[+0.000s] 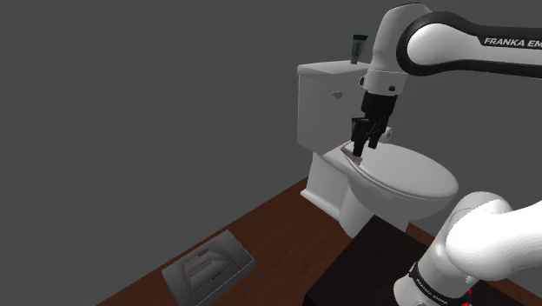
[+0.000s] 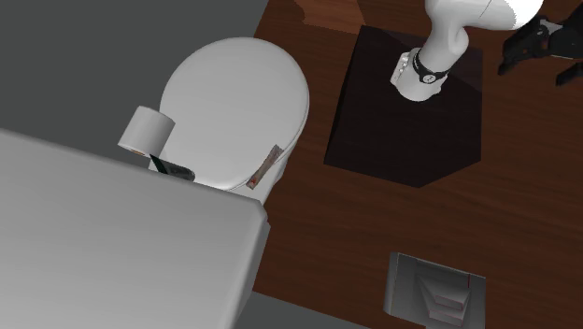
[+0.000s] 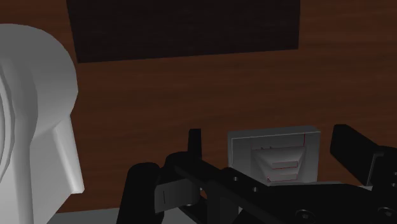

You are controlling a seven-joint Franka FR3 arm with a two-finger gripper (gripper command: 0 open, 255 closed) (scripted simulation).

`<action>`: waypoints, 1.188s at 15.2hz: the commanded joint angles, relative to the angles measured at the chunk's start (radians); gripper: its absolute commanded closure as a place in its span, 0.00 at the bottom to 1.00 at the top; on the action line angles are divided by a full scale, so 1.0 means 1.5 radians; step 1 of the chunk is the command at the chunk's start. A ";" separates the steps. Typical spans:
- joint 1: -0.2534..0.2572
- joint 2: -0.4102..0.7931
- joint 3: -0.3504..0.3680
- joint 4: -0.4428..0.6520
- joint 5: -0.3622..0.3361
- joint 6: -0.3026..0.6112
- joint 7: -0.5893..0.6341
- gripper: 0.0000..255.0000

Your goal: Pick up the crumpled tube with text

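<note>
Reaching in from the shoulder view's 3 o'clock, the arm (image 1: 452,35), lettered "FRANKA EM", turns its wrist straight down. The gripper (image 1: 366,143) hangs over the floor, off to the side of the toilet (image 1: 408,174), fingers spread, holding nothing. The crumpled tube (image 2: 266,168) lies on the seat rim at the lid's 4 o'clock in the second exterior view, its print unreadable.

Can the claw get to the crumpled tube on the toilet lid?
Probably yes. The open claw hangs by the toilet, and the crumpled tube lies bare on the edge of the lid, nothing covering it.
</note>
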 commanded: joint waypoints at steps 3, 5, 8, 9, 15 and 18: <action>-0.012 0.021 -0.021 -0.007 -0.016 0.028 -0.021 0.00; -0.023 0.045 -0.042 -0.012 -0.031 0.057 -0.042 0.00; -0.039 0.086 -0.073 -0.013 -0.050 0.100 -0.072 0.00; -0.044 0.101 -0.084 -0.011 -0.056 0.114 -0.082 0.00; -0.070 0.205 -0.145 0.013 -0.079 0.196 -0.141 0.00; -0.081 0.263 -0.175 0.035 -0.081 0.234 -0.172 0.00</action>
